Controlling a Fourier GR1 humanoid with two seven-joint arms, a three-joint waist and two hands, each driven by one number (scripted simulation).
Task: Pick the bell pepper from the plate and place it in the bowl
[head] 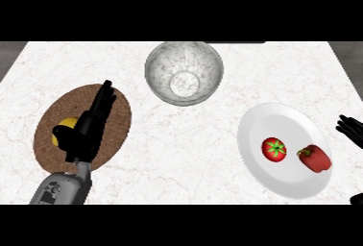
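Note:
A red bell pepper (315,158) lies on the right side of a white plate (284,122), next to a red tomato (274,149). A speckled grey bowl (184,71) stands at the back middle of the counter with nothing in it. My right hand (350,129) shows only as dark fingers at the right edge, just right of the plate and apart from the pepper. My left hand (89,125) hovers open over a brown round mat (117,115) at the left, fingers straight and pointing away.
A yellow object (65,126) lies on the brown mat, partly hidden under my left hand. The white marble counter (184,144) runs between the mat, bowl and plate. Its back edge lies out of view.

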